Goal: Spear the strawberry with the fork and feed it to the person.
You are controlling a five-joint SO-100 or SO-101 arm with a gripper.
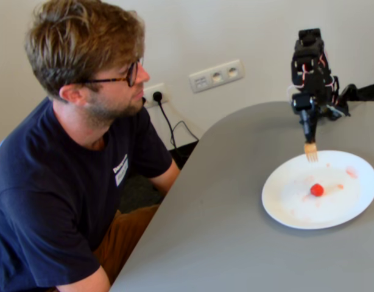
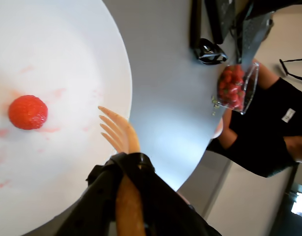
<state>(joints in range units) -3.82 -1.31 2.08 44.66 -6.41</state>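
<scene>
While the black gripper (image 2: 122,164) is clamping the handle of the pale wooden fork (image 2: 119,132), its short tines are hanging over the glossy white plate (image 1: 351,210), apart from the round red strawberry (image 2: 27,112) lying among pink smears. Beyond the grey table (image 1: 211,225) the person (image 1: 71,152) is sitting, partly cropped; a clear punnet of strawberries (image 2: 235,87) is blurring at the far edge.

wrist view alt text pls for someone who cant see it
A tan wooden fork on a black arm hovers over a white plate, its tines pointing toward a red strawberry that sits unspeared among faint pink juice smears. Beyond the plate, on the grey table, stands a clear tub of strawberries.
</scene>
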